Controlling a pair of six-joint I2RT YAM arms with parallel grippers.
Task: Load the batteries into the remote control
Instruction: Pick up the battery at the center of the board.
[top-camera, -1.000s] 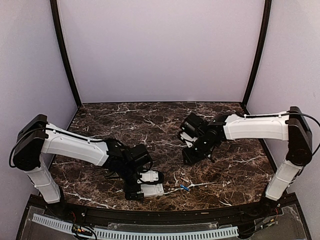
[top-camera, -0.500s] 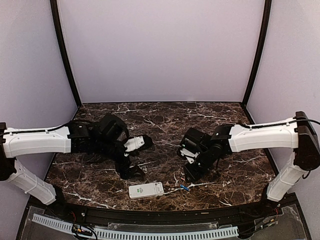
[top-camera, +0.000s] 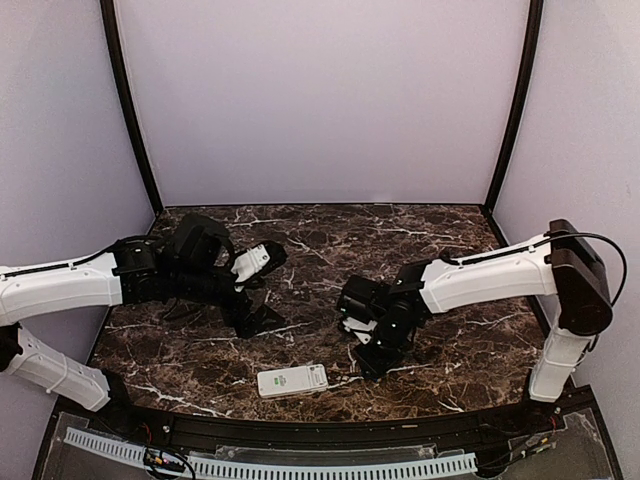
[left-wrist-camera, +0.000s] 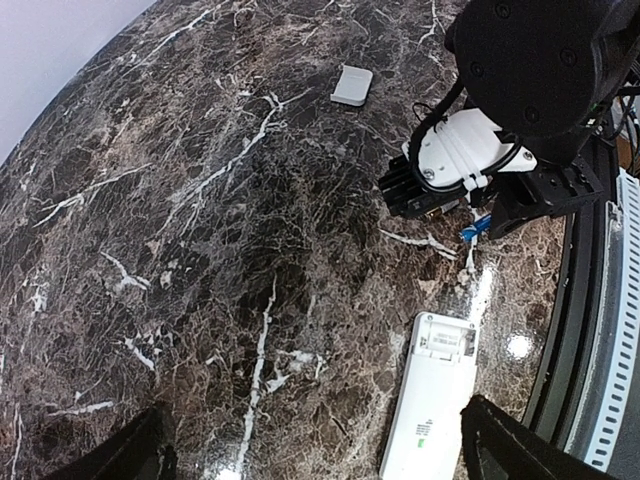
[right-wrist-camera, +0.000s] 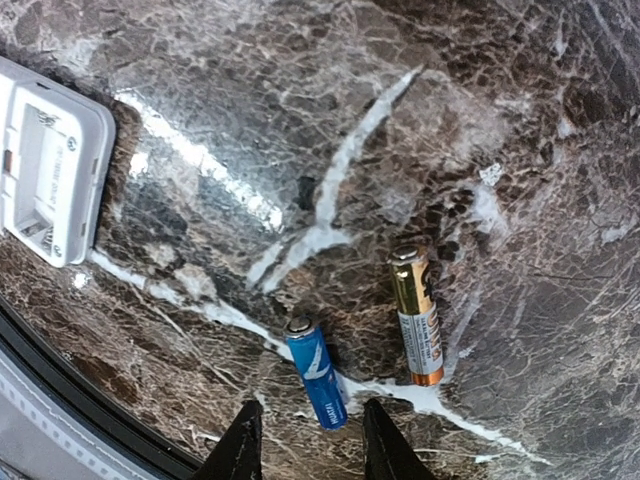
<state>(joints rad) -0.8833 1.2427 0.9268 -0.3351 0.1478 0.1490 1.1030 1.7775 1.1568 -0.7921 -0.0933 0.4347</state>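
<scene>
The remote control (top-camera: 291, 381) lies face down near the table's front edge. Its open, empty battery bay (left-wrist-camera: 445, 338) shows in the left wrist view, and its end (right-wrist-camera: 50, 175) in the right wrist view. A blue battery (right-wrist-camera: 318, 372) and a gold battery (right-wrist-camera: 417, 315) lie side by side on the marble. My right gripper (right-wrist-camera: 312, 455) is open, low over the blue battery, its fingertips on either side of that battery's near end. In the top view it (top-camera: 372, 358) hides the batteries. My left gripper (top-camera: 262, 290) is open and empty, raised behind and left of the remote.
A small white cover plate (left-wrist-camera: 352, 85) lies flat farther back on the marble. The black front rail (top-camera: 320, 432) runs just below the remote. The blue battery (left-wrist-camera: 476, 225) peeks out under the right gripper in the left wrist view.
My left gripper drew up and back from the remote. My right gripper moved toward the front edge and down over the batteries.
</scene>
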